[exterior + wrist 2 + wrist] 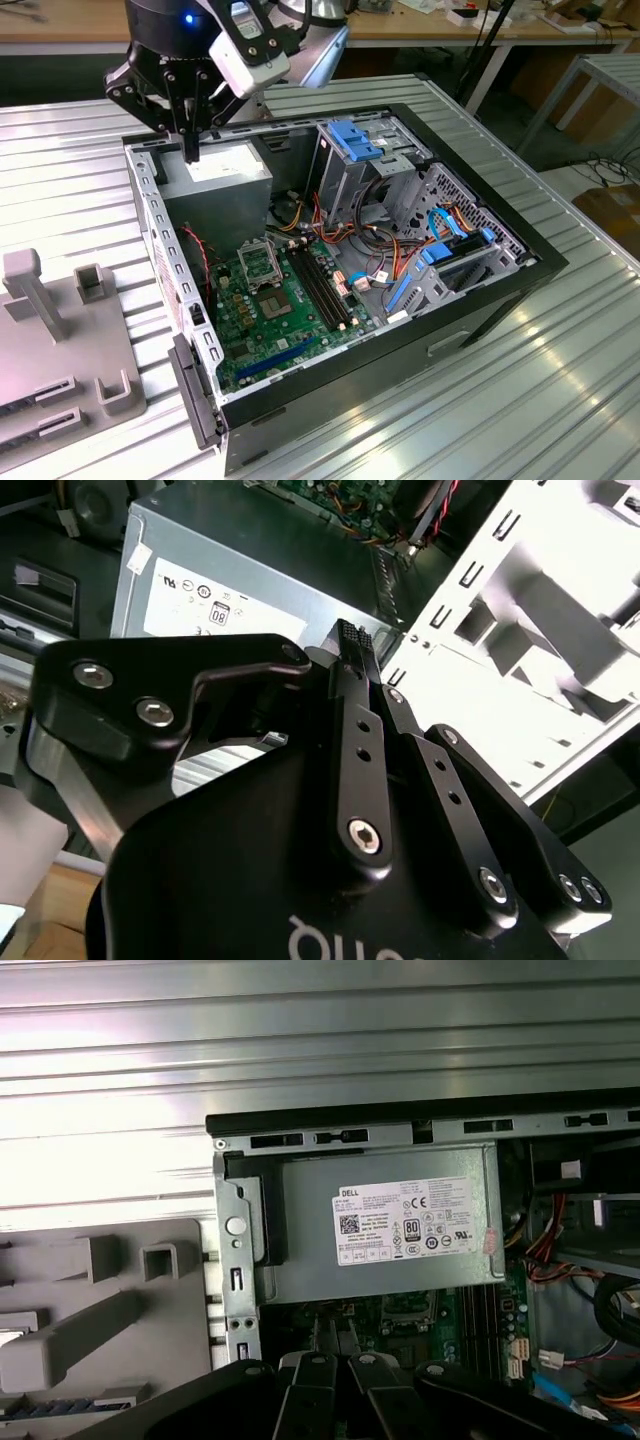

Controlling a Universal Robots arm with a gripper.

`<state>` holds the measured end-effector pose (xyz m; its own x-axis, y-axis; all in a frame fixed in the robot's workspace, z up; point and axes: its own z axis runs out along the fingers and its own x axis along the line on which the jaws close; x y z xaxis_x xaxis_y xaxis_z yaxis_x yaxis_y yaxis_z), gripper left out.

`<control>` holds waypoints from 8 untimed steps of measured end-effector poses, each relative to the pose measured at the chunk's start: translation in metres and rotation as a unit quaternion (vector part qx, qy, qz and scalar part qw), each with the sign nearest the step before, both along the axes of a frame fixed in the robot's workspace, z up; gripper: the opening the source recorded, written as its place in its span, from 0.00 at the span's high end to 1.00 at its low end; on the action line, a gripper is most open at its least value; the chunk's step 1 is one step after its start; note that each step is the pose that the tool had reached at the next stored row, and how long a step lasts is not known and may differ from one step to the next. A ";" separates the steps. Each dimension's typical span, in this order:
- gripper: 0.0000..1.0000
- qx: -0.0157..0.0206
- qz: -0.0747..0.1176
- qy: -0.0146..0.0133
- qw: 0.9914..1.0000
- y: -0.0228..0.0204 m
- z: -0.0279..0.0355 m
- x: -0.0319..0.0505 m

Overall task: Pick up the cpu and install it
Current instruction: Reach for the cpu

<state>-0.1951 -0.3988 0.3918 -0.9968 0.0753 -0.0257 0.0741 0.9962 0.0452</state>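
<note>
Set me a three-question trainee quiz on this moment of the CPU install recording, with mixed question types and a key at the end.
1. True or false: the gripper is up by the power supply, not down at the motherboard.
2. What sits on the table at the exterior view's left of the computer case? A) a grey fixture B) a keyboard C) a monitor
3. Fill in: the plastic drive-bay latch is coloured ____.
Key: 1 true; 2 A; 3 blue.
</note>
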 end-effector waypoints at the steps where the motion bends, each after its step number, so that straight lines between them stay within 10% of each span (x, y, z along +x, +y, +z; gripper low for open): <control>1: 0.89 0.000 0.000 0.000 1.000 0.0000 -0.0001 -0.0018; 8: 0.89 0.000 0.000 0.000 1.000 0.0000 -0.0005 -0.0095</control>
